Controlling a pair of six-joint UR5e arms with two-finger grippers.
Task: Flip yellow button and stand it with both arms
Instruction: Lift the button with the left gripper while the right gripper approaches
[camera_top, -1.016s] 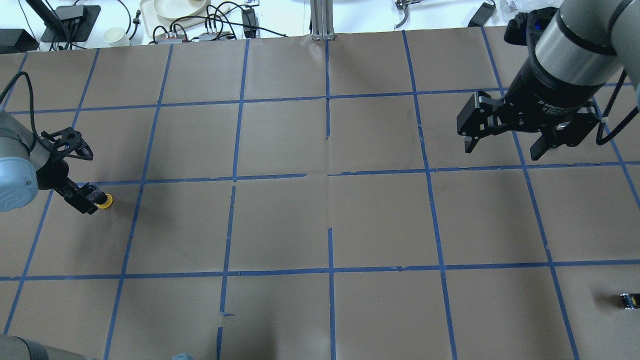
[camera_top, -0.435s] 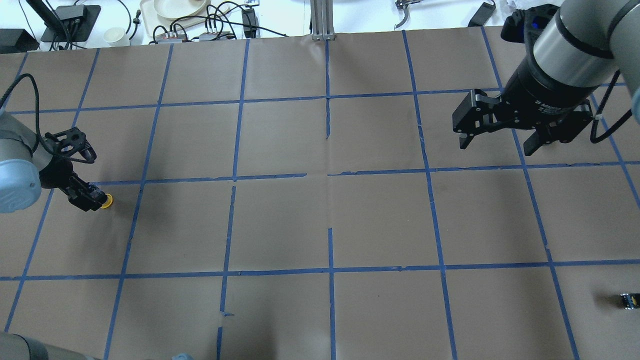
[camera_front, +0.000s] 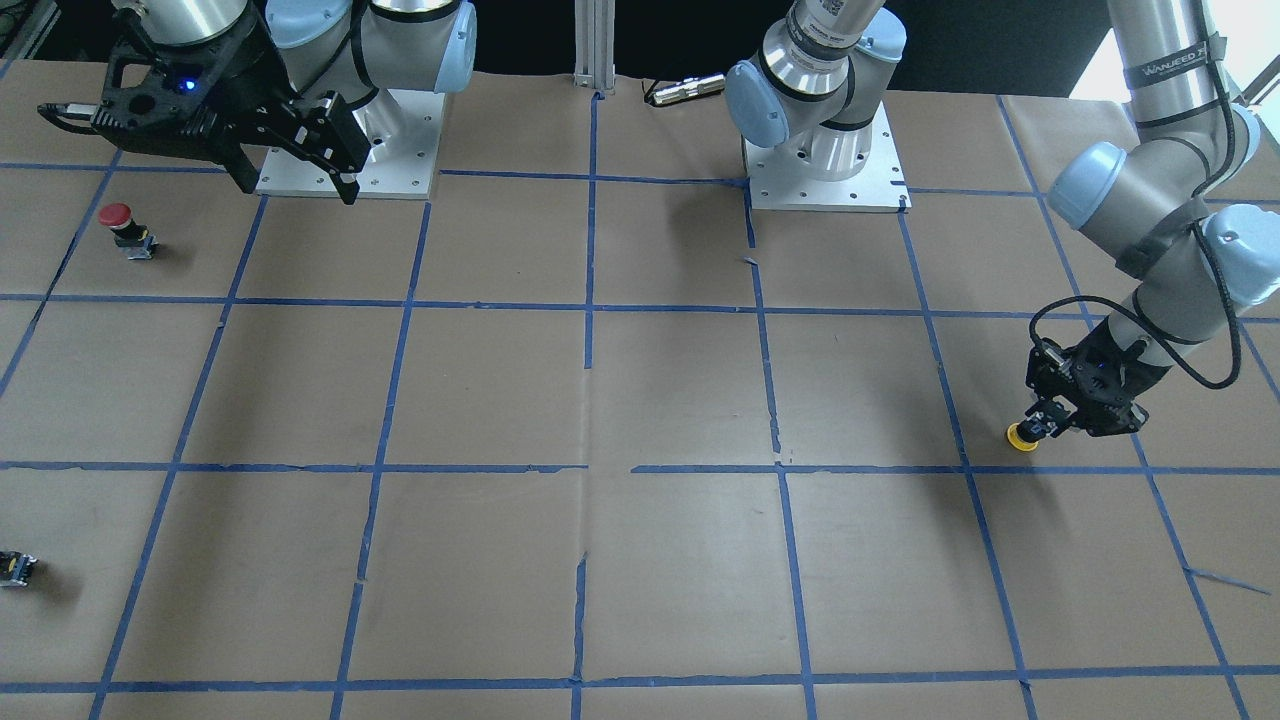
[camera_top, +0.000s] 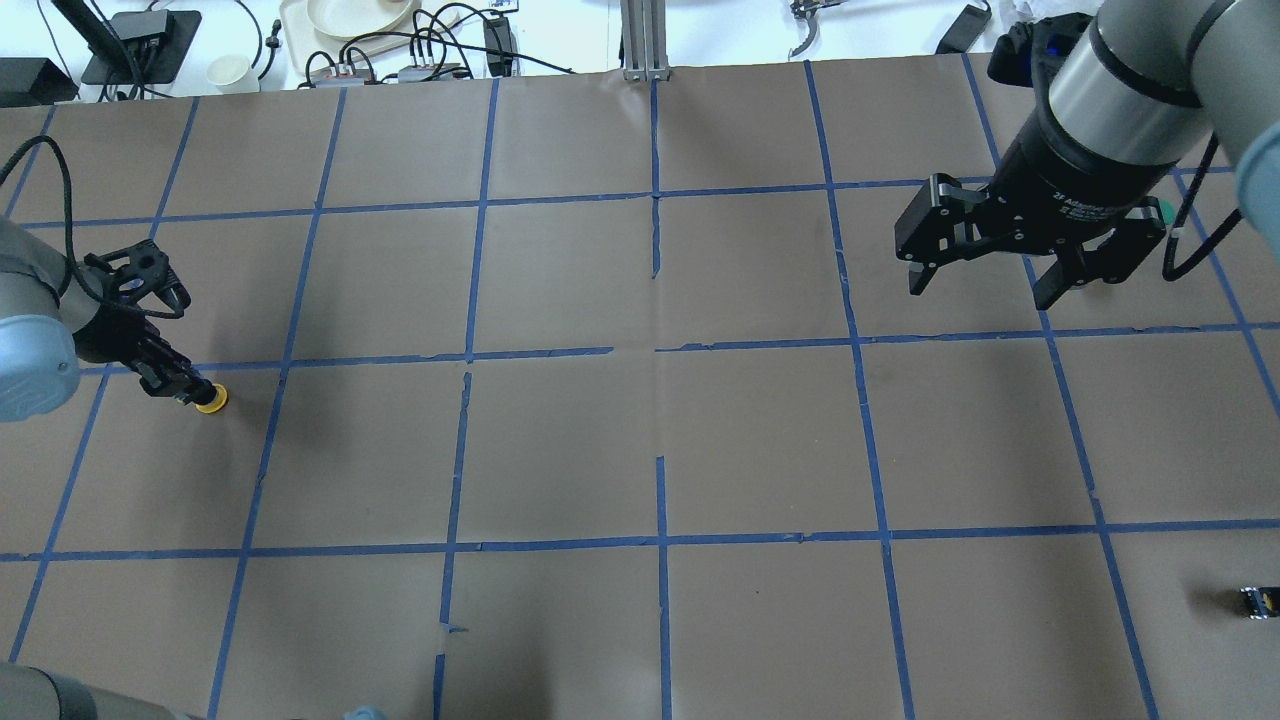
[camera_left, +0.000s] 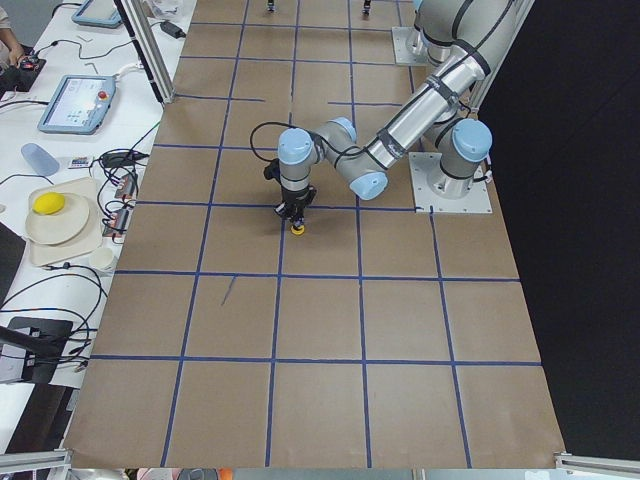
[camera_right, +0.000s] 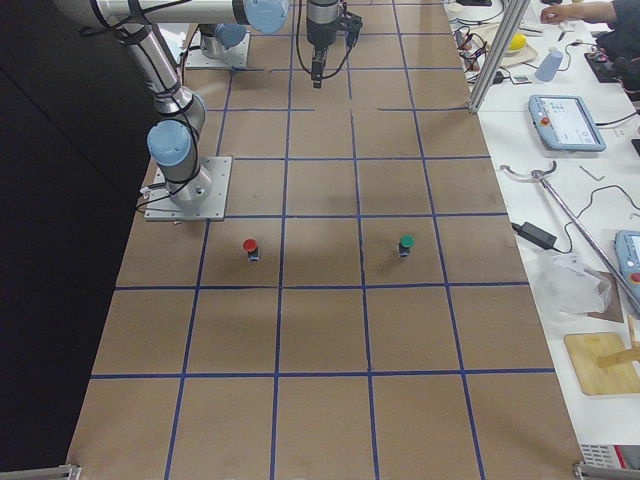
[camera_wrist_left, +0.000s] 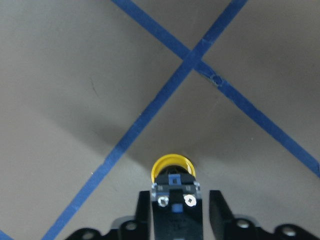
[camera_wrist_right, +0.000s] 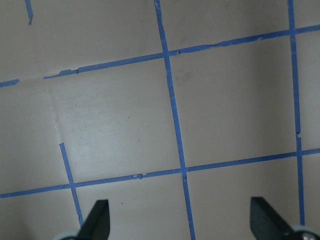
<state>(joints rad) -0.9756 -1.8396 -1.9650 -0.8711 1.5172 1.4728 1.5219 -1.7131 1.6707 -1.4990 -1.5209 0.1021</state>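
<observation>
The yellow button (camera_top: 210, 400) is at the table's left side, just below a blue tape line. Its cap is on the paper and its black-grey body points up into my left gripper (camera_top: 182, 389). The left wrist view shows the cap (camera_wrist_left: 172, 167) beyond the body, which sits between the two fingers. The left gripper is closing on the button's body; it also shows in the front-facing view (camera_front: 1045, 420) beside the cap (camera_front: 1022, 437). My right gripper (camera_top: 980, 290) is open and empty, held high over the far right of the table, far from the button.
A red-capped button (camera_front: 115, 215) stands near the right arm's base. A green-capped button (camera_right: 405, 243) stands on the right side too. A tiny black block with a yellow spot (camera_top: 1258, 600) lies at the right edge. Cables and a tray (camera_top: 350, 25) lie beyond the far edge.
My left gripper has shifted slightly and begun closing around the button while the cap stayed in the same spot. My right gripper has drifted slightly left and farther away.
</observation>
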